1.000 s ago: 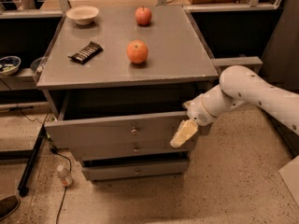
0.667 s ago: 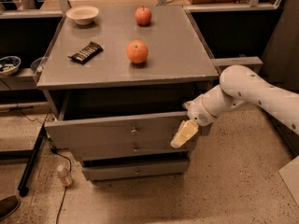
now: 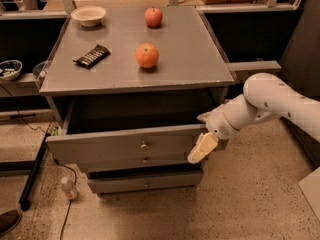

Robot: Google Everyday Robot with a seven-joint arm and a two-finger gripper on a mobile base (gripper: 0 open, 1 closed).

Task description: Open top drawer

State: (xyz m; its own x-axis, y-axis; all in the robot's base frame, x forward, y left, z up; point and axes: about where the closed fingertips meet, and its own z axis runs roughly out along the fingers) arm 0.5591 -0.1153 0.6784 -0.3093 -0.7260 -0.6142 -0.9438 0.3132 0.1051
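The top drawer point(image 3: 115, 148) is the wide grey front with a small round metal knob point(image 3: 144, 145) at its centre. It stands pulled out from the grey cabinet, with a dark gap behind and above it. My gripper point(image 3: 202, 148), cream-coloured at the end of the white arm point(image 3: 265, 101), sits at the right end of the drawer front, against its edge. Two shorter grey drawer fronts point(image 3: 145, 183) lie below, less far out.
On the cabinet top point(image 3: 190, 59) are an apple, an orange point(image 3: 147, 55), a chocolate bar point(image 3: 92, 55) and a bowl point(image 3: 88, 15). A small bottle point(image 3: 69, 188) and a cable lie on the floor at left, beside a black stand leg point(image 3: 32, 176). Dark shelving flanks both sides.
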